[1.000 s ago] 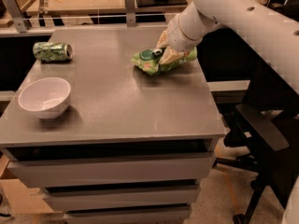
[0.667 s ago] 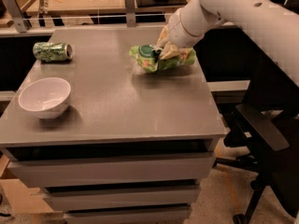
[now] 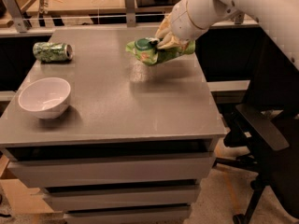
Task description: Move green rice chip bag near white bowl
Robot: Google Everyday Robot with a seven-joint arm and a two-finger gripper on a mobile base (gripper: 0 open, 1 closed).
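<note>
The green rice chip bag (image 3: 150, 52) is a crumpled bright-green foil bag with a dark green round logo. It hangs in the air above the back right of the grey table (image 3: 117, 111). My gripper (image 3: 164, 40) reaches in from the upper right and is shut on the bag's right part. The white bowl (image 3: 44, 97) stands on the table at the front left, well apart from the bag.
A small green soda can (image 3: 53, 52) lies on its side at the table's back left. A black office chair (image 3: 261, 139) stands to the right of the table. Drawers run below the tabletop. A workbench with clutter is behind.
The gripper has lifted the bag off the table and carried it a little to the left. The bowl and the can have not moved.
</note>
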